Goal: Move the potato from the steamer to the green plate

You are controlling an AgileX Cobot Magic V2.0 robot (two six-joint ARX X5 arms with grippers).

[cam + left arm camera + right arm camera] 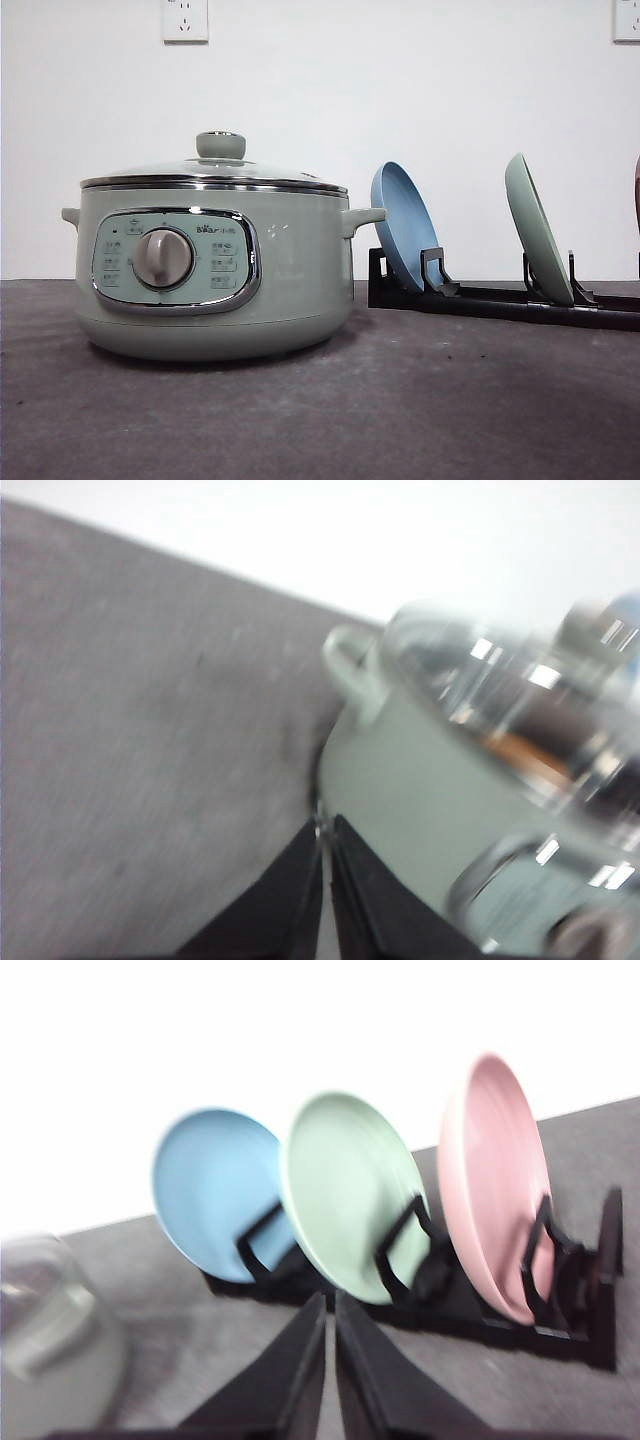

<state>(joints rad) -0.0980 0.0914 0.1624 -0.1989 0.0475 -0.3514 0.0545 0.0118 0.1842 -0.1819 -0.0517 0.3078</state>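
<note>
The steamer [215, 265] stands on the left of the table with its glass lid [215, 172] on; the left wrist view shows it blurred [430, 790]. An orange-brown patch, likely the potato [520, 752], shows faintly through the lid glass. The green plate [537, 230] stands on edge in a black rack, also in the right wrist view [350, 1185]. My left gripper [327, 830] is shut and empty, close to the steamer's side near its handle [352, 665]. My right gripper [329, 1305] is shut and empty, in front of the green plate.
A black rack [500, 297] at the right holds a blue plate [405, 225], seen too in the right wrist view [210, 1185], and a pink plate [495, 1180]. The dark grey table [400, 400] spreads in front. A white wall stands behind.
</note>
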